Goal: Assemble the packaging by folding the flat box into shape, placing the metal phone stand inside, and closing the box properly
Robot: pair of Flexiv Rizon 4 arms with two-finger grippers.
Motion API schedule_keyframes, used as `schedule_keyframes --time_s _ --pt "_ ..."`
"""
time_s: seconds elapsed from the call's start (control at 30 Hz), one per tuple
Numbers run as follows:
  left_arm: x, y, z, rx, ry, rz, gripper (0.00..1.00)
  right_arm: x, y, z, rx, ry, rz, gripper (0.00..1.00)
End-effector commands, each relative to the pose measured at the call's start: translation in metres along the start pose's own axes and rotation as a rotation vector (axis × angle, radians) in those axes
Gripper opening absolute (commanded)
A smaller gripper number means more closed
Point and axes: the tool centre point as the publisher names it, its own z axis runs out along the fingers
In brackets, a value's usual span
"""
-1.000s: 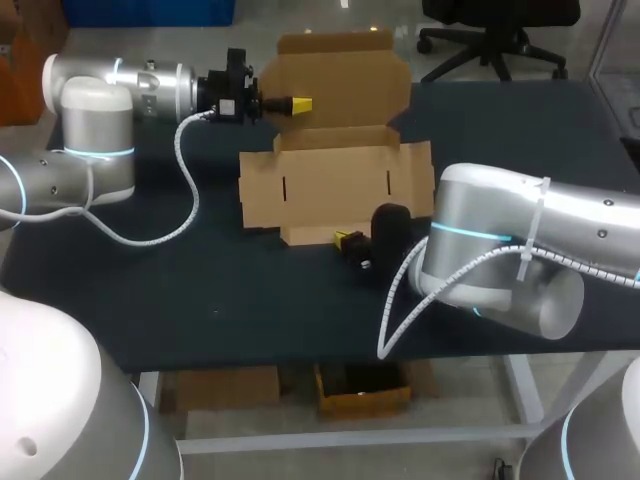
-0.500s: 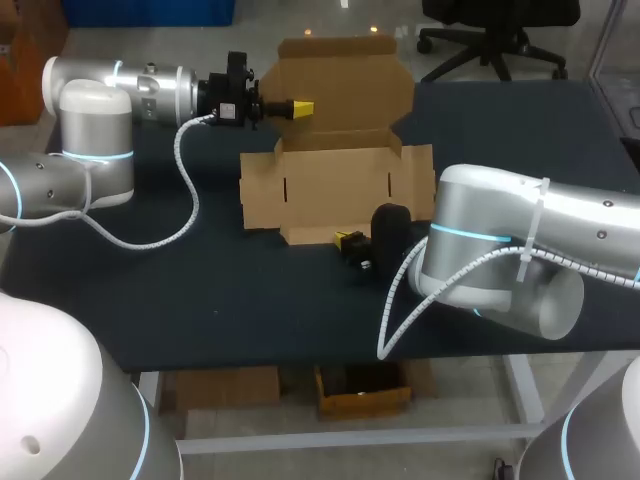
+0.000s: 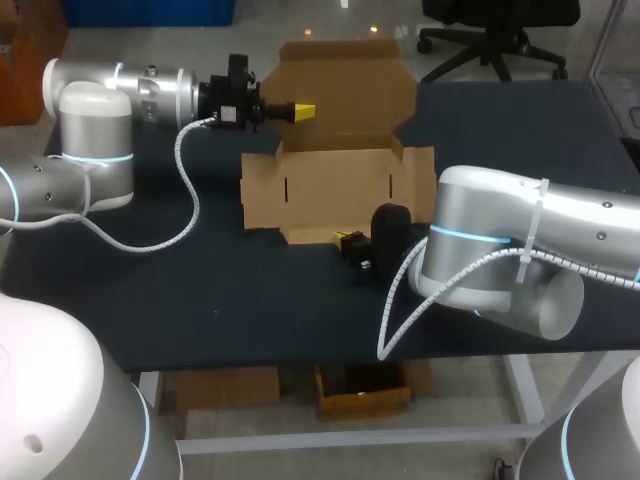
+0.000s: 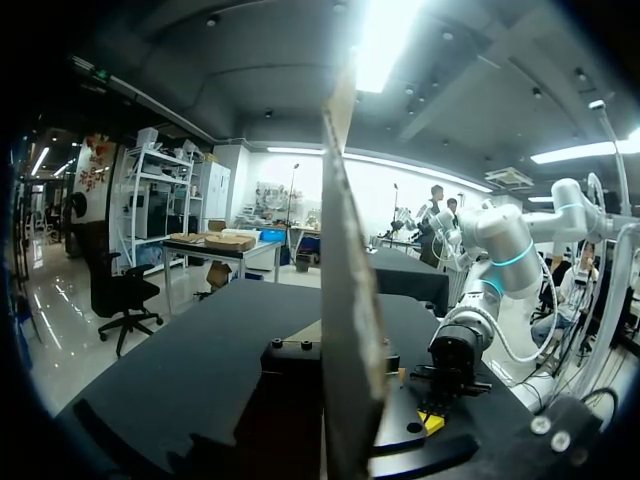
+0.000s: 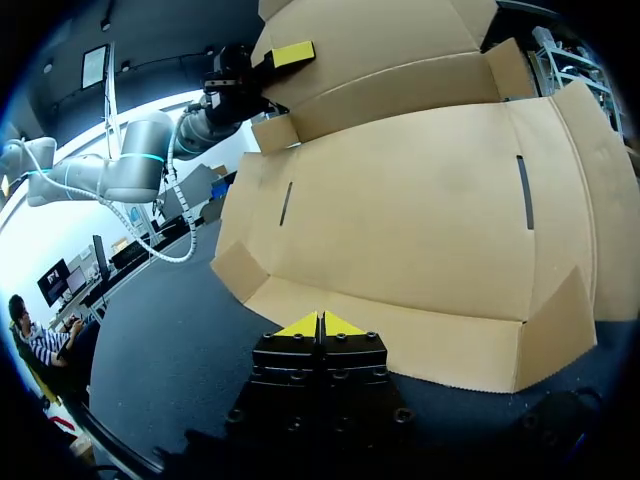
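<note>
The cardboard box point(image 3: 335, 185) lies upper-middle on the desk point(image 3: 200, 290); it looks light, thin and easily creased. The left gripper point(image 3: 302, 108) pinches its raised rear panel. The right gripper point(image 5: 320, 326), tips pressed together, meets the front flap. Best gripped beside fold lines.

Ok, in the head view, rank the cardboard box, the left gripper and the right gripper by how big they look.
1. cardboard box: by far the largest.
2-3. left gripper and right gripper: not ranked. They look similar, and the right one is partly hidden behind its own arm and nearer the camera.
</note>
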Motion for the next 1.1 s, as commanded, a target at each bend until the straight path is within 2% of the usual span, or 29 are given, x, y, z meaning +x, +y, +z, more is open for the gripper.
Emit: schedule_keyframes --time_s 0.03,0.63,1.1 --pt "0.006 -0.001 0.001 0.000 -0.006 0.005 0.00 0.001 -0.002 0.003 0.000 -0.005 -0.001 0.00" --pt "0.022 -0.001 0.003 0.004 0.004 0.024 0.00 0.001 -0.002 0.003 0.000 -0.005 -0.001 0.00" --pt "0.046 -0.006 -0.001 0.025 0.002 0.046 0.00 0.001 -0.002 0.003 0.000 -0.005 -0.001 0.00"
